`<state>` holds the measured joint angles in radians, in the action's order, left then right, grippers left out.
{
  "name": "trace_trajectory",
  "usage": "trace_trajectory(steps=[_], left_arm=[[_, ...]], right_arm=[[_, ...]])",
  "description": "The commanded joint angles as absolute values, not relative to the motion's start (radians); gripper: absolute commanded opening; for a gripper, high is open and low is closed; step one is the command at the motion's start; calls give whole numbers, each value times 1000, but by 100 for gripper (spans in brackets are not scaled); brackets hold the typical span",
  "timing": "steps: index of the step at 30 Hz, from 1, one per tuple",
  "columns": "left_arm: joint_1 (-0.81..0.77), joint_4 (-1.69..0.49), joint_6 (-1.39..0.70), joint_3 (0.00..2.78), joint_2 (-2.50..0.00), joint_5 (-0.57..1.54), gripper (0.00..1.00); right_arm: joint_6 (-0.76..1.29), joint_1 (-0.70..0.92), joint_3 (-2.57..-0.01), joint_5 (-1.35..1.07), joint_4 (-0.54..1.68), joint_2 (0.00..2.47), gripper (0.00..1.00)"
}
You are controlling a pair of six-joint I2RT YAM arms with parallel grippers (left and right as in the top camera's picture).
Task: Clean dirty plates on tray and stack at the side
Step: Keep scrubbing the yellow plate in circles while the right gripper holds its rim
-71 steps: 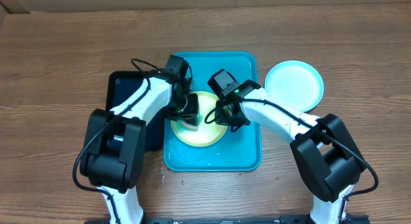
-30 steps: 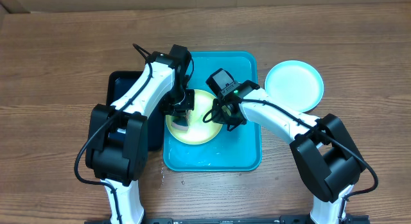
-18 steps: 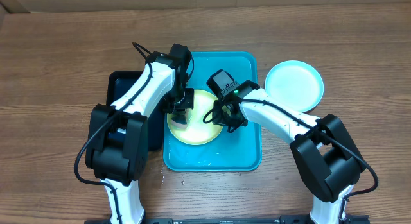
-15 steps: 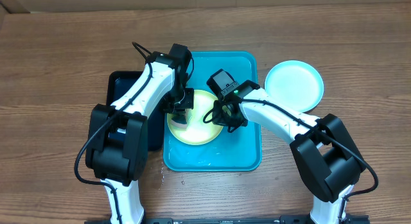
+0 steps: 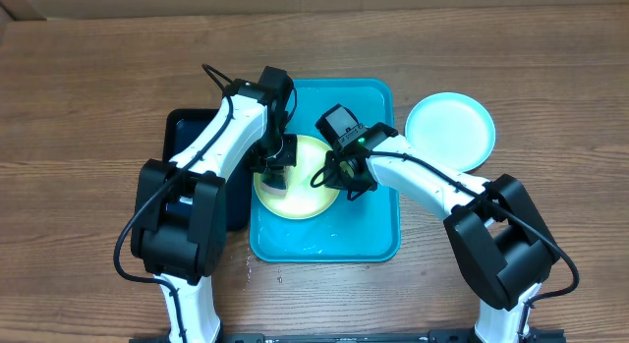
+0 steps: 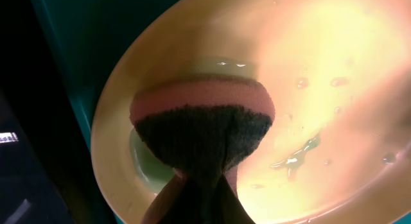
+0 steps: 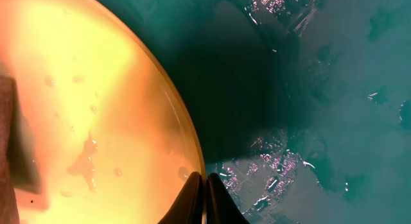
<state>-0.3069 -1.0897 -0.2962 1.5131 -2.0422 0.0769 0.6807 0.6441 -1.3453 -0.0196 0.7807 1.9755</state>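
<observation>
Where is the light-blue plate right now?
In the overhead view, the light-blue plate lies on the wooden table on the robot's right, just beside the far right corner of the turquoise tray.

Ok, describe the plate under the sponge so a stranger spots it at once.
Find the turquoise tray mid-table. On it, a plate lies under a sponge. Its yellow-green rim marks it from the light-blue plate off the tray.

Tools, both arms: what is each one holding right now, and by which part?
Left tool pinches the sponge by its near end, the far end pressed on the plate. Right tool grips the yellow-green plate by its rim.
</observation>
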Motion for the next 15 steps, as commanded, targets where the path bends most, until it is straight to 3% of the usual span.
trace_trajectory(steps=[1, 15], left_arm=[[-310, -1079, -285, 1507, -2024, 68, 6], [-310, -1069, -296, 1486, -2029, 66, 4]], right_arm=[[685, 651, -1347, -9, 802, 1962, 4], [685, 651, -1348, 14, 794, 1962, 4]])
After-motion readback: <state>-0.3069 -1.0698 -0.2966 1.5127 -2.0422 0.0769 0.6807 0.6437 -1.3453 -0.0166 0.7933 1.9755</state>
